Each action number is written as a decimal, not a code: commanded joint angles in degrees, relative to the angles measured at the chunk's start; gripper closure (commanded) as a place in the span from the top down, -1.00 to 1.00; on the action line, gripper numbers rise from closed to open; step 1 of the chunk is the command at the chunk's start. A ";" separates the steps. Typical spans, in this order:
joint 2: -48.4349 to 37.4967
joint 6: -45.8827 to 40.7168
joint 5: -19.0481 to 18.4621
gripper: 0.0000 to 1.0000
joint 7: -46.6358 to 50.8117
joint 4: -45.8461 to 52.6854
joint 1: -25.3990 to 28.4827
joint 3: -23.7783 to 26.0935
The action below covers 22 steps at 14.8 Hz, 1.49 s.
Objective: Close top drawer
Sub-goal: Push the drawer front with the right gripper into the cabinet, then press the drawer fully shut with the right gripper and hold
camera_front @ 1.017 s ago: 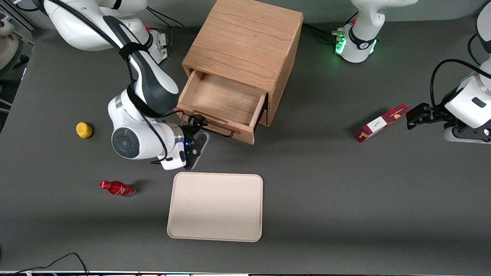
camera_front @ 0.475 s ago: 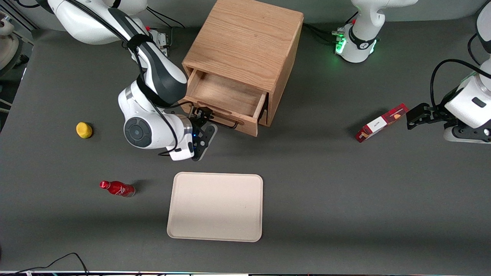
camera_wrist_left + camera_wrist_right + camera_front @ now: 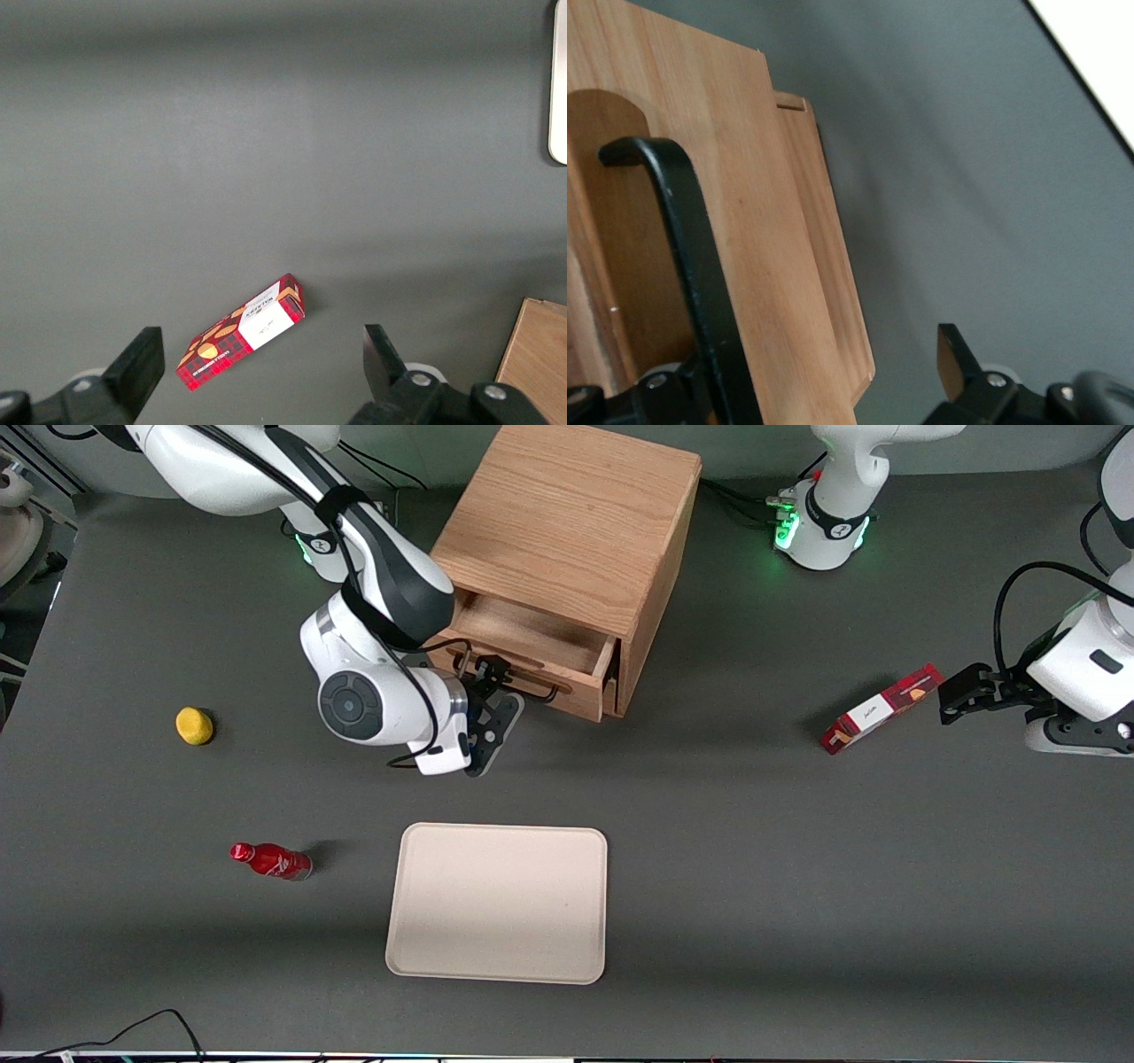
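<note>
Pushing the top drawer into the cabinet, about half closed.

The gripper [image 3: 490,676] is at the front of the top drawer [image 3: 540,657], and its fingers stand apart around the black handle [image 3: 691,257] without squeezing it; one finger [image 3: 957,359] is seen clear of the wood in the right wrist view. The drawer is partly out of the wooden cabinet [image 3: 571,522], with a strip of its inside open to see. I judge the pushing step is in progress. The next move needs a straight push along the drawer's line until the front is flush. The working arm is bent low over the table [image 3: 797,868], wrist turned toward the cabinet.
</note>
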 commanded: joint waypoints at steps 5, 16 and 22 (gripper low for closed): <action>-8.72 1.40 3.65 1.00 1.17 -9.38 -0.45 1.90; -11.97 0.70 6.90 1.00 2.04 -11.94 -0.98 3.84; -11.71 -9.74 6.90 1.00 5.03 -1.59 -2.38 2.96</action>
